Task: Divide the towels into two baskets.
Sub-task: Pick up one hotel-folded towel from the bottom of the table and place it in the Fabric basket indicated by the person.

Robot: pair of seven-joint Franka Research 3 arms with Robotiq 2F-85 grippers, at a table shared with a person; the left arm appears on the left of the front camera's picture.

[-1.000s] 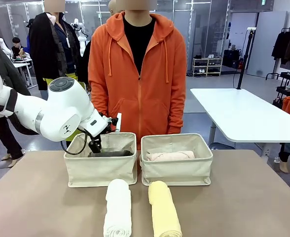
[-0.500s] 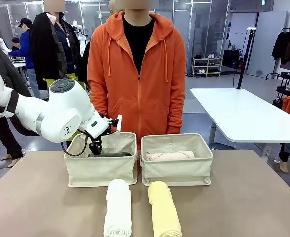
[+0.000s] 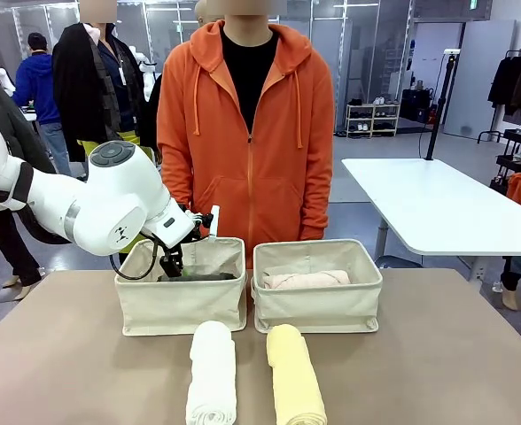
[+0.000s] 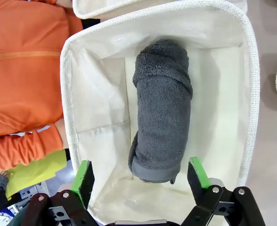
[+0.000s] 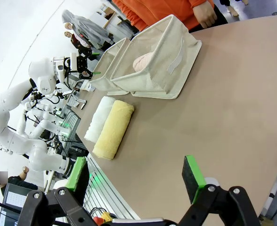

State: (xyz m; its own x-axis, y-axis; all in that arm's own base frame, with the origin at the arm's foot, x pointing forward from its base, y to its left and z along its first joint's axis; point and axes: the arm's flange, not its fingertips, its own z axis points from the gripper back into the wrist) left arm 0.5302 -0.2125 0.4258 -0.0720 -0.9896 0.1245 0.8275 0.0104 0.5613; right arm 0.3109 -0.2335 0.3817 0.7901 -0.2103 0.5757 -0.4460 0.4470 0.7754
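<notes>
Left gripper (image 4: 141,173) is holding still, fingers spread above the dark grey towel (image 4: 162,113) in the left basket (image 3: 181,308); right gripper (image 5: 135,173) spread too.

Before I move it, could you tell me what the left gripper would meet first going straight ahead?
Probably the grey towel lying in the basket: the open left gripper points down at its near end, though depth is unclear.
</notes>
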